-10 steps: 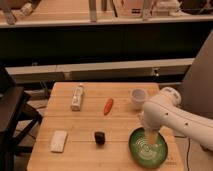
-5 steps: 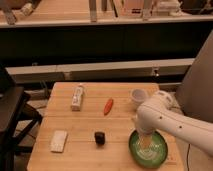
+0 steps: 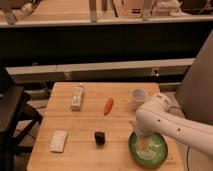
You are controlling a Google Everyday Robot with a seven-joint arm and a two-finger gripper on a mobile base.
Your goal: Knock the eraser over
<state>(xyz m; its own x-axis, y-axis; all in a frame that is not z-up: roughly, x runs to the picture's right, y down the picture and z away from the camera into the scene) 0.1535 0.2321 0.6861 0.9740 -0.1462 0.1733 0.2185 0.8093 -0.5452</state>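
A wooden table (image 3: 120, 122) seen from above. The eraser (image 3: 100, 137), a small black block, stands near the front edge, between a white pad (image 3: 59, 141) and a green bowl (image 3: 159, 153). Your gripper (image 3: 144, 143) hangs over the bowl, apart from the eraser; you cannot tell whether it is open or closed. This looks like the approach step. Next you need a low sweep left to tip the block.

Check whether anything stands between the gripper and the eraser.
Nothing visible does. The gripper hangs over the green bowl, to the right of the eraser in the picture; the carrot lies farther back, off that line.
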